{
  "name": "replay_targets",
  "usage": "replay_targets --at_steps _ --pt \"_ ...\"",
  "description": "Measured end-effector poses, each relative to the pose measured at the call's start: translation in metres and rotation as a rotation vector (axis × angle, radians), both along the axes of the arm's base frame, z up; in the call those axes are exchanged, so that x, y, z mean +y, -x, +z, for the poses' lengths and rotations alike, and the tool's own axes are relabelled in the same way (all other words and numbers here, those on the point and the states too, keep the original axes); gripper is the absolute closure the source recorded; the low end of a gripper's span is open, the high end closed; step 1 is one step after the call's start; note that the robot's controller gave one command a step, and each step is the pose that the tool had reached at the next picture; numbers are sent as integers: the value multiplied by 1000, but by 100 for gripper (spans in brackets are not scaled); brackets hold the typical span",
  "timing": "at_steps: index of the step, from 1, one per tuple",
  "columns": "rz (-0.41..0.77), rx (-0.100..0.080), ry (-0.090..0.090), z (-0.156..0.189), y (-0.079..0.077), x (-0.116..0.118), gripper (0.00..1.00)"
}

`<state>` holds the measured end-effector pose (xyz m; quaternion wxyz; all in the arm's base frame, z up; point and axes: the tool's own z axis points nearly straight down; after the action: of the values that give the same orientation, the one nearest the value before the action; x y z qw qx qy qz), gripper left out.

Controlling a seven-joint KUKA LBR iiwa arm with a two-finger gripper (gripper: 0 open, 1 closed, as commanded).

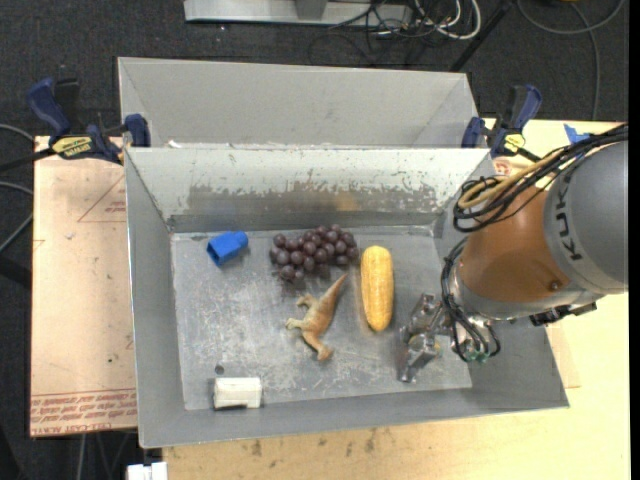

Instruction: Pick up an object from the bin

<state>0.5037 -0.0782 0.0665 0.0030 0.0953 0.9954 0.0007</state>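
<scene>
My gripper (420,346) hangs low over the bin floor near the right wall. It is just right of the lower end of a yellow corn cob (377,286), which lies lengthwise, a small gap apart from it. A tan toy dinosaur (320,318) lies left of the cob, in the middle of the bin. I see nothing held in the gripper.
A bunch of dark purple grapes (313,250) rests near the back wall, with a small blue block (228,247) to its left. A white block (237,392) lies in the front left corner. The arm's orange cover and cables hang over the bin's right wall.
</scene>
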Motion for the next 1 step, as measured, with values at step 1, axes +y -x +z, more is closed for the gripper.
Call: replay_targets --at_steps 1 --pt "6 3 0 8 1 0 100"
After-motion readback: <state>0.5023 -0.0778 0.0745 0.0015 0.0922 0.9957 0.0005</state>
